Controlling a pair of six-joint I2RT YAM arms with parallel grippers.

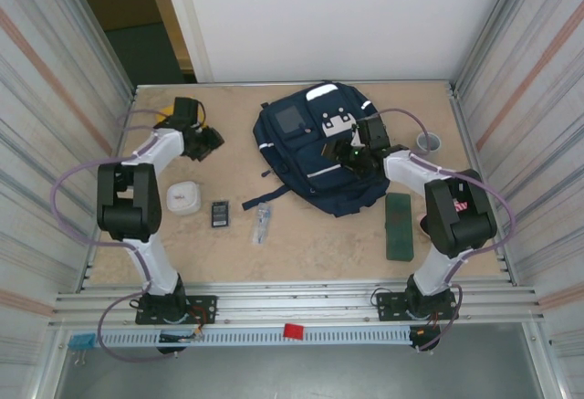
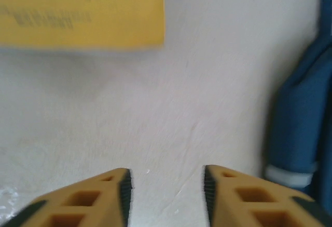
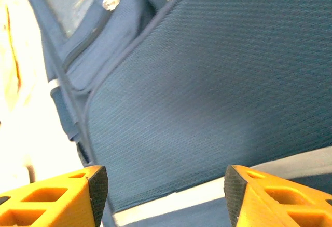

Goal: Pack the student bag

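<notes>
The student bag [image 1: 306, 157], navy blue with white stripes, lies flat at the centre right of the table. My right gripper [image 1: 351, 155] hovers over its front. In the right wrist view that gripper [image 3: 163, 188] is open, with the bag's woven fabric [image 3: 207, 92] and a white stripe [image 3: 171, 201] past the fingertips and nothing between them. My left gripper [image 1: 206, 140] sits at the back left, apart from the bag. In the left wrist view it [image 2: 167, 188] stands open over bare table, with the bag's edge [image 2: 298, 123] to the right.
A white round case [image 1: 183, 197], a small black device [image 1: 220, 214] and a clear plastic item [image 1: 263, 225] lie in front of the left arm. A dark green pencil case [image 1: 399, 226] lies by the right arm. A grey cup [image 1: 429, 141] stands at the back right. A blurred yellow flat thing [image 2: 78, 9] lies ahead of the left gripper.
</notes>
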